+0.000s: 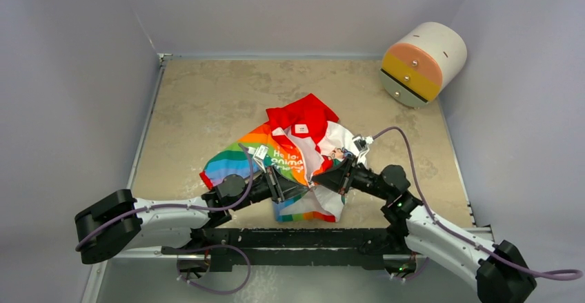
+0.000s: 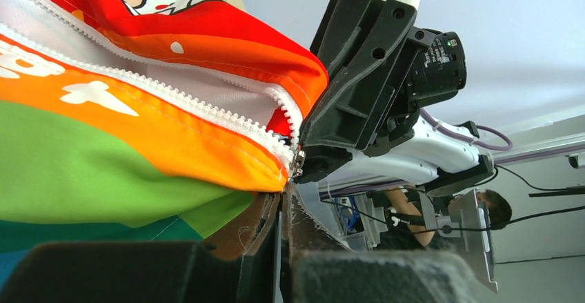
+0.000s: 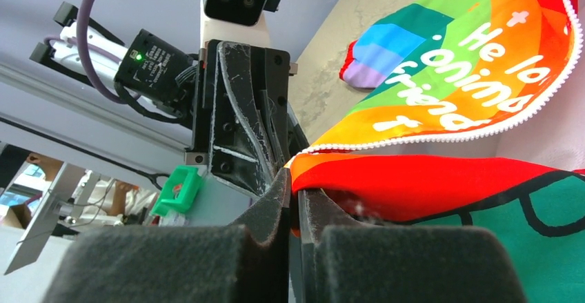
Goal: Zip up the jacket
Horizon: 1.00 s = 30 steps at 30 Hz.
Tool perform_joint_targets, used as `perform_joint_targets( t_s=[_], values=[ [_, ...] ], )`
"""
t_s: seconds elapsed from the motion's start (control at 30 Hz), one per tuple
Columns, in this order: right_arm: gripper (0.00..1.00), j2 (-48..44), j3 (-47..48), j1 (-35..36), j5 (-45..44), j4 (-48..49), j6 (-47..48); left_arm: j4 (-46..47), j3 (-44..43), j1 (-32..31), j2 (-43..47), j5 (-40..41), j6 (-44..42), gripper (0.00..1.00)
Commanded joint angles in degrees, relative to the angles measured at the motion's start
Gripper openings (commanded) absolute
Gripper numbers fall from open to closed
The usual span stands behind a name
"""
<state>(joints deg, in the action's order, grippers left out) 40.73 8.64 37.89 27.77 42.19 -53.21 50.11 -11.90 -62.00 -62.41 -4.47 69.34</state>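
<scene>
The jacket (image 1: 296,144) lies bunched at the table's middle, red hood at the back, rainbow panel with white lettering in front. Its near bottom edge is lifted between both grippers, which meet tip to tip. My left gripper (image 1: 303,187) (image 2: 288,196) is shut on the orange bottom corner of the jacket (image 2: 138,130), just under the metal zipper slider (image 2: 298,163). White zipper teeth (image 2: 172,96) run apart up and left from the slider. My right gripper (image 1: 317,178) (image 3: 296,191) is shut on the red-orange edge of the jacket (image 3: 448,75) facing it.
A white cylinder (image 1: 422,61) with an orange and yellow end lies at the back right corner. Grey walls close in the stone-patterned table (image 1: 207,103) on three sides. A black bar (image 1: 290,237) runs along the near edge between the arm bases.
</scene>
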Motion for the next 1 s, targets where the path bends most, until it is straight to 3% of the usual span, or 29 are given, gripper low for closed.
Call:
perform_joint_targets(
  t_s=[0.0, 0.23, 0.47, 0.7, 0.97],
  values=[
    [0.08, -2.6, 0.1, -0.3, -4.9, 2.5, -1.3, 2.1, -0.5, -0.7, -0.3, -2.6, -0.7, 0.0],
    [0.31, -6.6, -0.6, -0.4, -6.4, -2.9, -1.4, 6.6, -0.1, -0.7, -2.5, -1.0, 1.7, 0.0],
    [0.47, -12.5, -1.8, -0.3, -5.9, -11.2, -1.6, 9.5, 0.2, -0.7, -3.9, -0.2, 3.5, 0.0],
    [0.53, -20.4, -1.4, -0.3, -4.4, -22.4, -1.4, 11.2, 0.1, -0.7, -5.2, -0.2, 4.0, 0.0],
    [0.56, -23.6, -1.8, -0.3, 1.6, -25.7, -1.8, 11.6, -0.1, -0.6, -5.4, -0.2, 4.1, 0.0]
  ],
)
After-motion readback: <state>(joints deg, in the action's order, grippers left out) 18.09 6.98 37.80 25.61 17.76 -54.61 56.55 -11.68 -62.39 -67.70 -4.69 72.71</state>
